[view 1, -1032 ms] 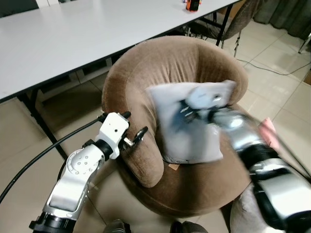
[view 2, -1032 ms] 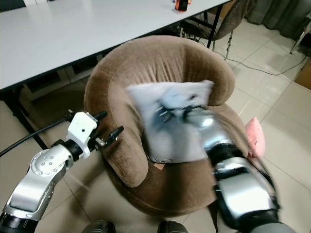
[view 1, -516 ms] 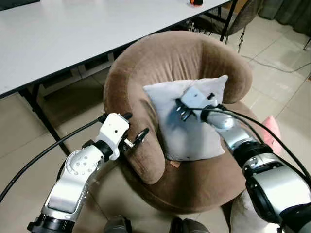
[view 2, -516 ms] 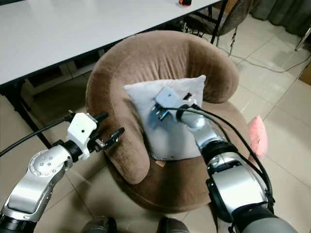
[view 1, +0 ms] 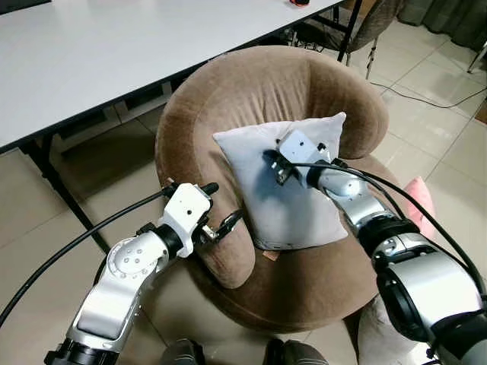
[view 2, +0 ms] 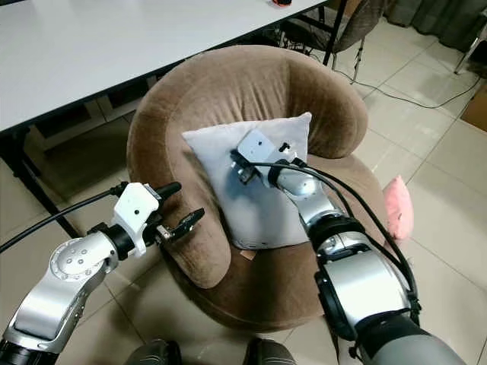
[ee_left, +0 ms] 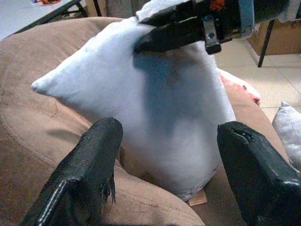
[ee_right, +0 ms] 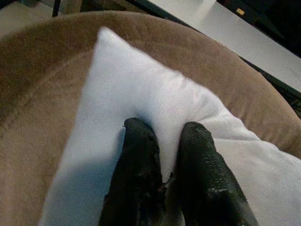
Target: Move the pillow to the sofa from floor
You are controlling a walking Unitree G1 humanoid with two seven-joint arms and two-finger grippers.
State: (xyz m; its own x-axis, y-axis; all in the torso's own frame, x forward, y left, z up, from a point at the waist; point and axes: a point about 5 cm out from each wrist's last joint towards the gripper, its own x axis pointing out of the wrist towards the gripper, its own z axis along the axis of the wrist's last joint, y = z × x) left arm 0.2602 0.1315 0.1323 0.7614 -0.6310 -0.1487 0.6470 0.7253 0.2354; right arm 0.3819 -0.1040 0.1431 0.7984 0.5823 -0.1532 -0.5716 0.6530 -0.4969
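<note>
Grey pillow [view 1: 293,199] pinched in right end effector [ee_right: 164,175].

Orange object [view 1: 298,2] on desk [view 1: 114,53]: cut by top edge, identity unreadable. Desk cut by top and left edges. Pink cushion [view 1: 421,204] on floor: partly hidden behind right arm and cable. Grey pillow [ee_left: 289,134] on floor: cut by frame edge in left wrist view. Right gripper [ee_right: 164,181]: fingertips sunk into fold of white pillow [view 1: 285,186], tips hidden. Pillow's lower rear edge hidden against sofa [view 1: 228,99] seat. Sofa base hidden beneath arms.
</note>
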